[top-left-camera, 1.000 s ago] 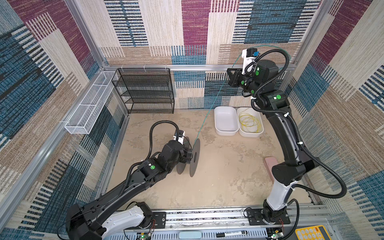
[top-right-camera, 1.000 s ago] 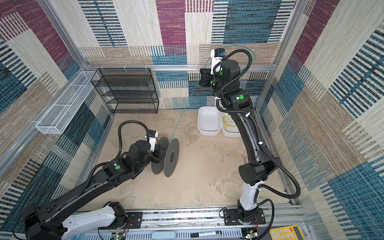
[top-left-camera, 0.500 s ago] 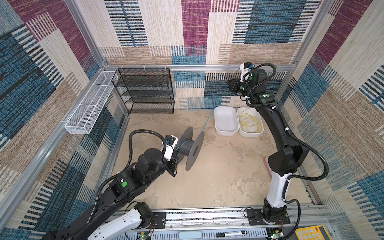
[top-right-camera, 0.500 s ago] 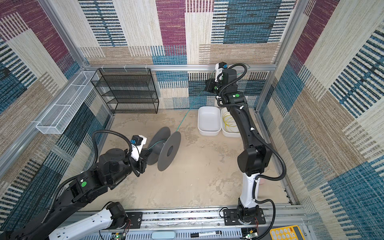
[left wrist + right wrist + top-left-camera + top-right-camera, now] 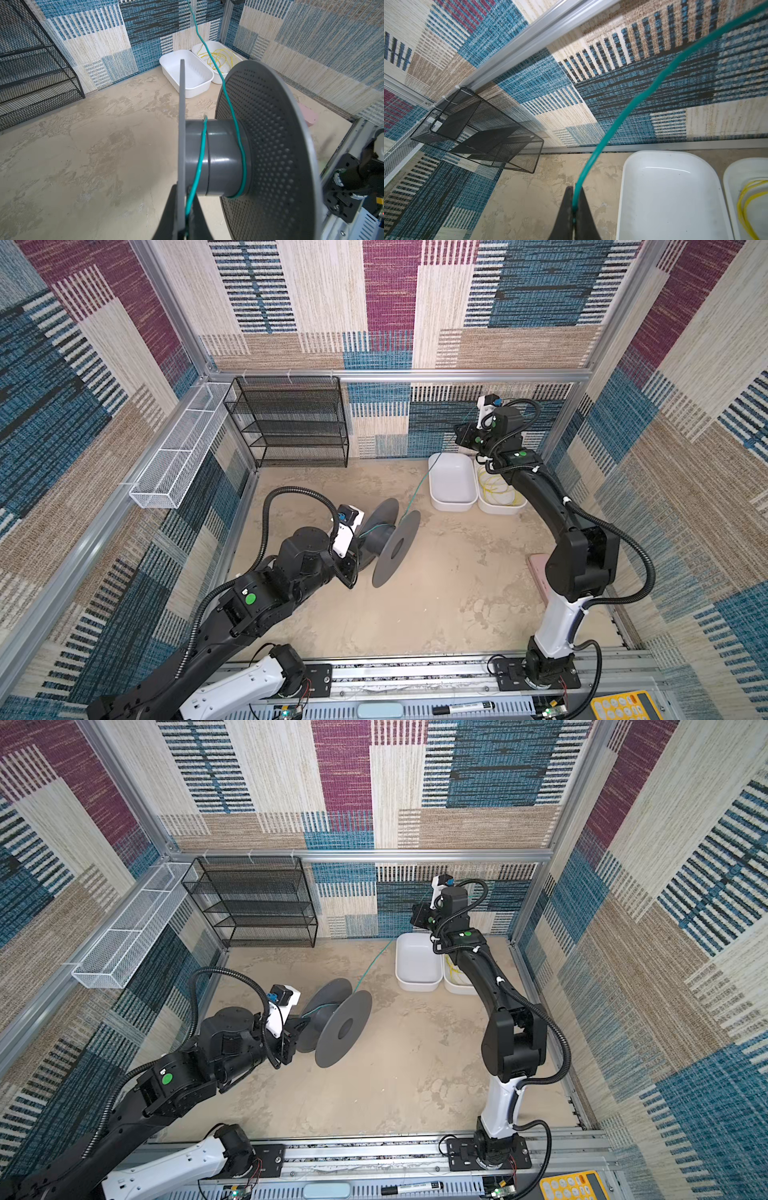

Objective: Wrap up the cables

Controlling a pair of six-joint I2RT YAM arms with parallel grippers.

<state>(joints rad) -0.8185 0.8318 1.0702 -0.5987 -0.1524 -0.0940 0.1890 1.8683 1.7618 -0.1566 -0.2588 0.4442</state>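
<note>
My left gripper (image 5: 184, 193) is shut on the near flange of a grey spool (image 5: 395, 539) (image 5: 340, 1023) and pins the end of the teal cable (image 5: 230, 104) against it. The spool is held tilted well above the floor. The teal cable makes about one loose turn round the hub (image 5: 220, 155), then rises in a slack curve (image 5: 417, 489) (image 5: 372, 965) to my right gripper (image 5: 574, 199) (image 5: 461, 435). That gripper is shut on it, high by the back wall above the trays. The yellow cable (image 5: 496, 489) (image 5: 220, 56) lies coiled in the right white tray.
An empty white tray (image 5: 453, 481) stands beside the tray (image 5: 498, 508) holding the yellow cable. A black mesh shelf (image 5: 291, 423) stands at the back left. A white wire basket (image 5: 174, 456) hangs on the left wall. A pink object (image 5: 538, 572) lies near the right arm.
The right gripper has come down along the back wall with the teal cable. The left arm has drawn back and turned the spool, so its flanges now show more face-on.
</note>
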